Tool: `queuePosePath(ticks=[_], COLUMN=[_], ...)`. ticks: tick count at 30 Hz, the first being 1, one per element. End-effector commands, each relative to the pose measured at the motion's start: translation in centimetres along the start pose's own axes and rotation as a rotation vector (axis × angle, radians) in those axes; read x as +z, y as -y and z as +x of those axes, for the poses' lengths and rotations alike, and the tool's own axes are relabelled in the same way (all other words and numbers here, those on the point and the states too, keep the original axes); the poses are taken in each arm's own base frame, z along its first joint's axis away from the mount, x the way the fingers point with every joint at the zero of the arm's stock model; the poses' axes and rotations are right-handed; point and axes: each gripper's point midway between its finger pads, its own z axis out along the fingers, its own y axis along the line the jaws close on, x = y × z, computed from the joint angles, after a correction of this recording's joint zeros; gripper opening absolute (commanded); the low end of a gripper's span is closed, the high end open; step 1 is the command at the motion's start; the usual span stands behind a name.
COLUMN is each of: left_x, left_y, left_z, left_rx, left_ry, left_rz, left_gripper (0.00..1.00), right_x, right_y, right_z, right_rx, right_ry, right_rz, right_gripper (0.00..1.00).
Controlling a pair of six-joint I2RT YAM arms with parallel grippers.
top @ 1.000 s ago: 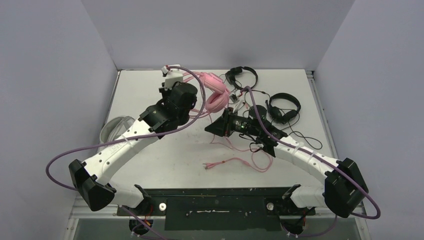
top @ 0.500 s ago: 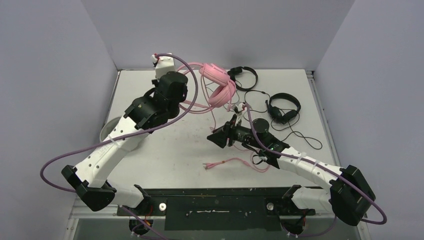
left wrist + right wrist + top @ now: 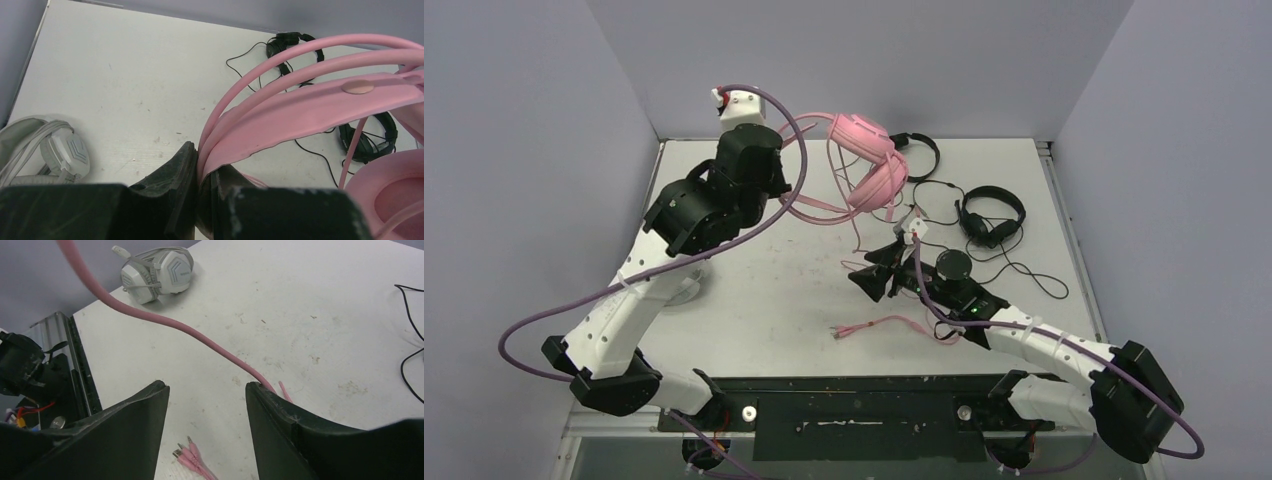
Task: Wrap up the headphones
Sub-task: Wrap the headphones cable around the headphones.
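The pink headphones (image 3: 871, 163) hang in the air over the far middle of the table. My left gripper (image 3: 202, 169) is shut on their pink headband (image 3: 310, 107). Their pink cable (image 3: 165, 322) drops to the table, and its plugs (image 3: 844, 330) lie near the front. My right gripper (image 3: 876, 272) stands open low over the table's middle. The cable runs past the outside of one fingertip (image 3: 257, 390), and nothing is between the jaws. The white-grey headphones (image 3: 160, 272) lie at the left, partly behind my left arm in the top view. Two black headphones (image 3: 992, 215) (image 3: 916, 150) lie at the back right.
Thin black cords (image 3: 1024, 270) trail over the right side of the table. The metal rail (image 3: 854, 385) runs along the near edge. Grey walls close in the table on three sides.
My left arm has raised the pink headphones higher and farther back. My right gripper has opened, let the pink cable go and pulled back toward the near side.
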Motion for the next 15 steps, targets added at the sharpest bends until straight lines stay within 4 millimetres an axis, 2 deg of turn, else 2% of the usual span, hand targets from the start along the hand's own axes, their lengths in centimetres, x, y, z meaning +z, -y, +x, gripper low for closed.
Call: queuePosePath(ticks=[1,8,12,15], left_x=[-1.9,-3.0,-3.9,-4.2], left_y=[1.9,2.7,2.9,3.0], left_z=[-4.1,-5.0,-5.9,-6.5], left_rx=[-0.155,-0.184,-0.196,-0.195], left_ry=[0.064,0.051,0.049,0.048], left_rz=[0.106,0.168,0.203,0.211], left_gripper=[0.00,0.00,0.00,0.00], right_x=[0.0,0.7,0.6,-0.2], right_y=[0.6,2.1,3.0,3.4], right_z=[-1.2,-0.2,0.1,-0.2], right_rx=[-0.094,-0.108,-0.108,-0.103], right_ry=[0.078,0.072,0.071,0.107], right_rz=[0.023,0.073,0.119,0.150], right_gripper=[0.57,0.49,0.37,0.41])
